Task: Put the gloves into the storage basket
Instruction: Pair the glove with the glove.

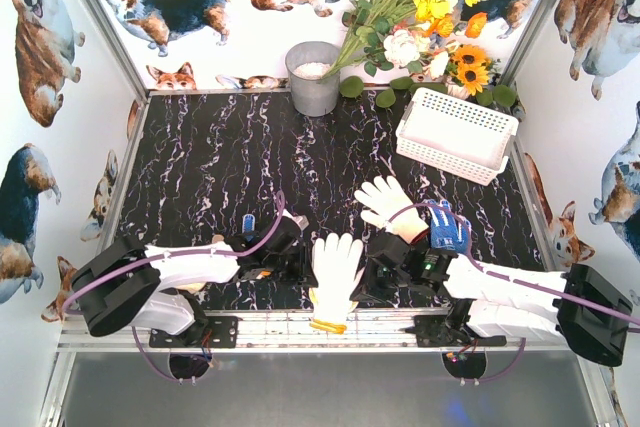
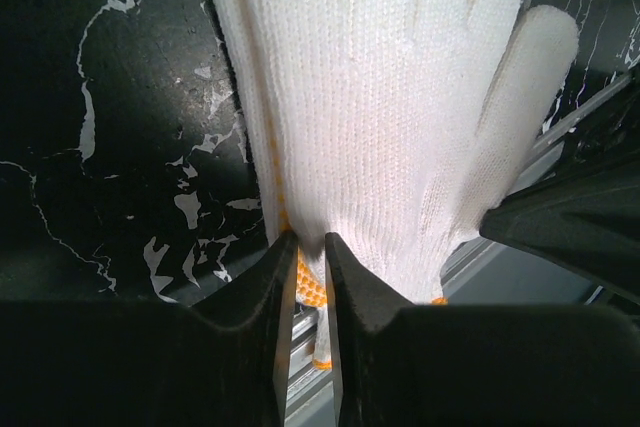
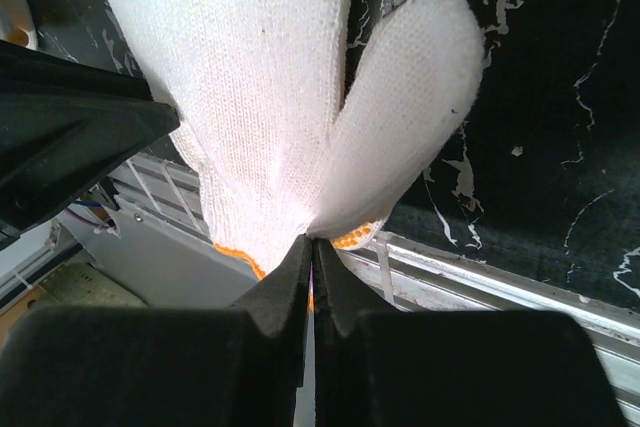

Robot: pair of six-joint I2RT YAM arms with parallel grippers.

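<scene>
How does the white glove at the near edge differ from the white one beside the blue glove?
The near glove is pinched at its sides by the left gripper and right gripper; the far glove lies ungripped. The near glove's fingers lie close together; the far glove's are splayed. Both are white.

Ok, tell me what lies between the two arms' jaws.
A white knit glove, lying flat, its white sides pinched above the orange cuff edge. The top view shows it, and both wrist views confirm it.

Our left arm [image 1: 190, 269] and right arm [image 1: 505, 285] share white shells, bulky black joints and looping purple cables [image 1: 265, 237]; our fingers [image 2: 365, 297] are matte black wedges
</scene>
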